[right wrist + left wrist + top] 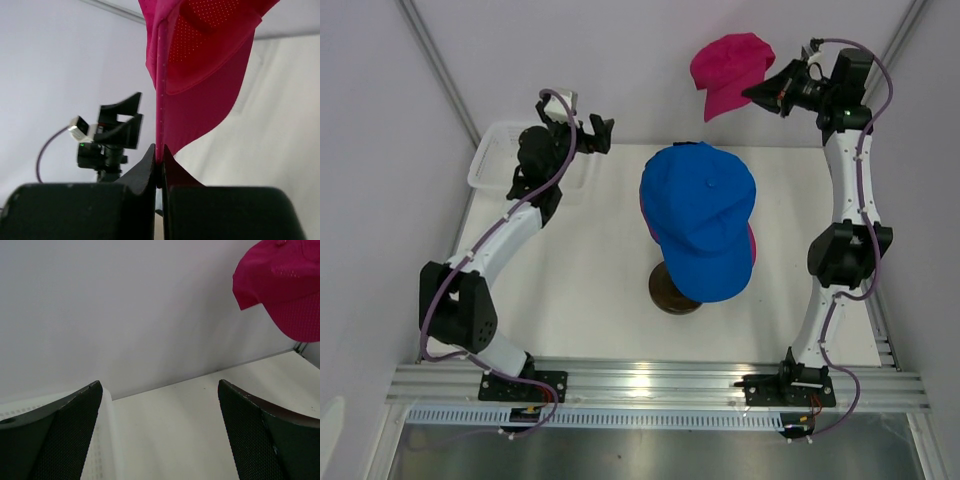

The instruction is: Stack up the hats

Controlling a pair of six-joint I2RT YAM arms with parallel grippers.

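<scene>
Right claw [758, 92] is fully closed, its two fingers pinched on the edge of a magenta cap [730, 62]. The cap is held in the air above the far edge, just right of the middle, clear of the counter [590, 270] and in front of the back wall [620, 60]. The right wrist view confirms the grip: the fingertips meet on a thin fold of fabric at the cap's rim, and the rest of the cap extends away from them, its perforated inner side and brim turned to the camera. Left claw [603, 135] stands spread as wide as it goes and has hold of nothing. It hovers over the far left of the counter, just beside the white mesh basket [495, 155], with the fingers pointing toward the middle of the far edge. In the left wrist view only bare counter and wall lie between the two fingers, the basket's rim shows behind the left finger, and the raised magenta cap appears at upper right. A blue cap [700, 215] sits at the centre of the counter, well apart from both claws, with its brim toward the near edge. It rests on a stand, of which only the dark round base [670, 293] shows under the brim. A second magenta cap [752, 245] lies beneath the blue one; only its edge shows along the right side.
</scene>
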